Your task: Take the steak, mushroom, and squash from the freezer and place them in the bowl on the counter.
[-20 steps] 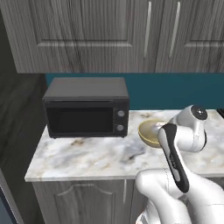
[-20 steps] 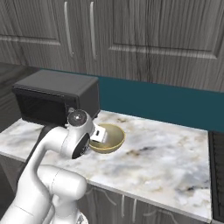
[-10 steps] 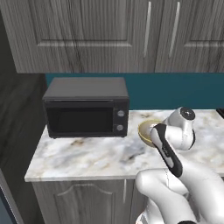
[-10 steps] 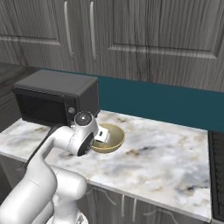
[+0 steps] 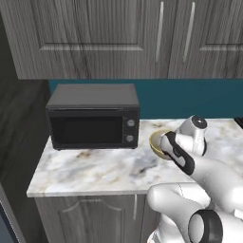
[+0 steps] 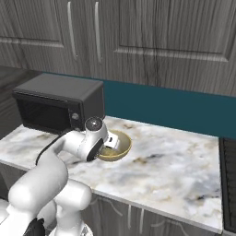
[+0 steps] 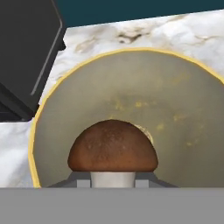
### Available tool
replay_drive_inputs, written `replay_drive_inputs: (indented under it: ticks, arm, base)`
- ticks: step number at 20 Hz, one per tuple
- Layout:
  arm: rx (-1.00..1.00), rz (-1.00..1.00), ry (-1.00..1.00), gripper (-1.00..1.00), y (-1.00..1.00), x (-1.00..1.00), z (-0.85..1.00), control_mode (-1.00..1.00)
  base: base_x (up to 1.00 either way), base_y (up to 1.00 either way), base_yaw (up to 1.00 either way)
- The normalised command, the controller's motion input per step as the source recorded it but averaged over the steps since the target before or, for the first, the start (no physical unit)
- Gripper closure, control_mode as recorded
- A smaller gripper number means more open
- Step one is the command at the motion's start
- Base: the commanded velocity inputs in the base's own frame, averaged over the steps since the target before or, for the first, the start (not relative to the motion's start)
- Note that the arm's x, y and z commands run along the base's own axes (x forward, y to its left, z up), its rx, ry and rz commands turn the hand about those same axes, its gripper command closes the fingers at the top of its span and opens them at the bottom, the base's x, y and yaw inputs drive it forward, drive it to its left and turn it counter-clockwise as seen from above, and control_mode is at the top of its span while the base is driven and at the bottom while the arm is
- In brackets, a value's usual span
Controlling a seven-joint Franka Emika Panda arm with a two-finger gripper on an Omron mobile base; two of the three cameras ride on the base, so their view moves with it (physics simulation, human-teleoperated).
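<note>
A: One mushroom (image 7: 113,148), low centre of your hand view, pinched by its stem between the closed gripper (image 7: 113,180) fingers.
B: And your bowl (image 7: 183,127)?
A: Directly beneath it, beside the microwave (image 7: 26,52).

- No lettering, label, brand, number or sign can be read anywhere here.
- The boxy black microwave (image 5: 93,116) has two round knobs beside its door, with no legible marks around them.
- The round yellowish-tan bowl (image 7: 183,109) and the brown-capped mushroom (image 7: 113,151) carry no print.
</note>
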Motion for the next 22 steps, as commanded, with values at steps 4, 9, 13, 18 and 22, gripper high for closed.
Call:
replay_drive_inputs:
  ticks: [4,9,13,18,22]
  arm:
    - [0.0,0.0,0.06,1.0,-0.08,0.28,-0.29,-1.0]
    - [0.0,0.0,0.02,1.0,0.0,0.26,-0.34,-1.0]
    - [0.0,0.0,0.0,1.0,-0.06,0.13,-0.22,-1.0]
    - [0.0,0.0,0.0,1.0,-0.12,0.08,-0.21,-1.0]
    - [0.0,0.0,0.0,1.0,-0.07,0.08,-0.22,-1.0]
  base:
    - [0.0,0.0,0.0]
    - [0.0,0.0,0.0]
    - [0.0,0.0,0.0]
    - [0.0,0.0,0.0]
    - [0.0,0.0,0.0]
